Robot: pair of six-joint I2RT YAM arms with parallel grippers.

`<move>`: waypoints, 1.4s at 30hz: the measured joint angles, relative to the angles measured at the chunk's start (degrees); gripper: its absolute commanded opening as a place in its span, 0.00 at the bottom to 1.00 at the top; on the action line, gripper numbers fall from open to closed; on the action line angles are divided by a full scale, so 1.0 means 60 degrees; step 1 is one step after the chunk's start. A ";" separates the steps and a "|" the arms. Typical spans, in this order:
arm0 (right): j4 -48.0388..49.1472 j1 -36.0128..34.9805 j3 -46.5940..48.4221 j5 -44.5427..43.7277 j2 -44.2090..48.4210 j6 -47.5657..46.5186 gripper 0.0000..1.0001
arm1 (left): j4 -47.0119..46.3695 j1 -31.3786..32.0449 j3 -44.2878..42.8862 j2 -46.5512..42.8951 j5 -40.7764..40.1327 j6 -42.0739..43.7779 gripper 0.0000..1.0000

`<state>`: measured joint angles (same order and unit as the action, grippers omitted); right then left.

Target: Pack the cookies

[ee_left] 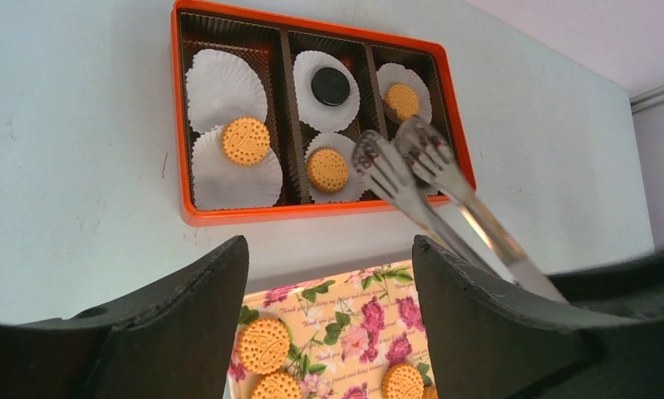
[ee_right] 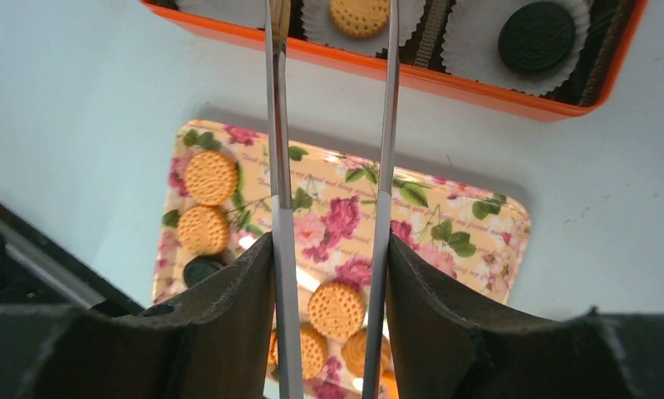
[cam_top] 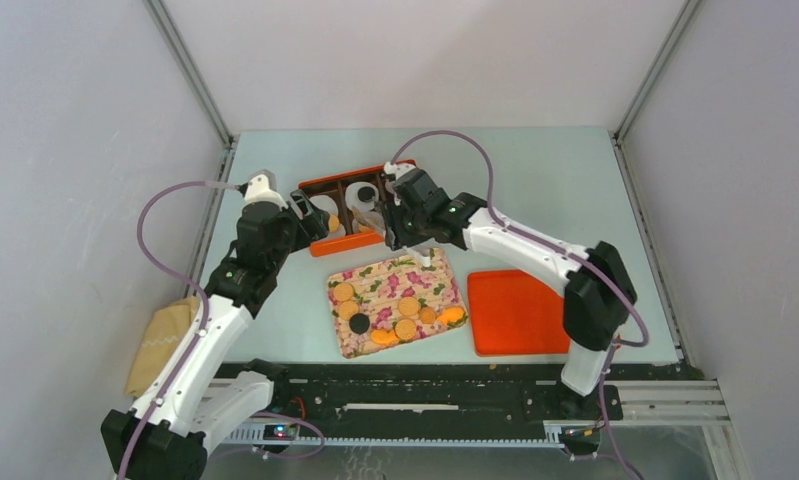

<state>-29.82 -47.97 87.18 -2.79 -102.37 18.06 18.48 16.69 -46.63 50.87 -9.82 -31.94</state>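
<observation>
The left wrist view's bottom edge cuts off the lowest cookies (ee_left: 276,387) and most of the floral tray (ee_left: 345,312).

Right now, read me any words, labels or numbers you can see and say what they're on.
floral tray: faint cursive print among the flowers, too blurred to read.
cookies: embossed patterns only, no legible letters.
orange box, tongs: no text visible.

Pale green table (cam_top: 535,170) between plain white walls (cam_top: 425,50), aluminium corner posts (cam_top: 190,70).
</observation>
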 measured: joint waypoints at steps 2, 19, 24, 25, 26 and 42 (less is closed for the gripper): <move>-0.0047 -0.0168 -0.0200 -0.0146 0.0718 -0.0033 0.54 | -0.0004 0.0000 0.0000 -0.0011 -0.0004 0.0000 0.77; -0.1333 -0.3187 -0.3865 -0.1151 0.3308 0.0947 0.54 | 0.0007 0.0000 0.0000 -0.0197 0.0251 -0.0029 0.77; -0.1577 -0.3421 -0.5053 -0.1381 0.4091 0.1752 0.54 | 0.0011 0.0000 0.0000 -0.0470 0.0419 -0.0044 0.77; -0.1617 -0.3421 -0.5235 -0.1457 0.4284 0.1891 0.54 | 0.0011 0.0000 0.0000 -0.0546 0.0433 -0.0047 0.77; -0.1679 -0.3410 -0.5366 -0.1526 0.4441 0.2025 0.54 | 0.0011 0.0000 0.0000 -0.0608 0.0452 -0.0062 0.77; -0.2299 -0.3650 -0.5606 -0.1971 0.4958 0.2823 0.40 | 0.0124 0.0000 0.0000 -0.1133 0.0535 -0.0189 0.77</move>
<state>-43.62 -69.87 53.54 -14.61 -72.62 35.00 19.22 16.69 -46.63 44.07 -6.61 -33.08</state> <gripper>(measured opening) 0.510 0.770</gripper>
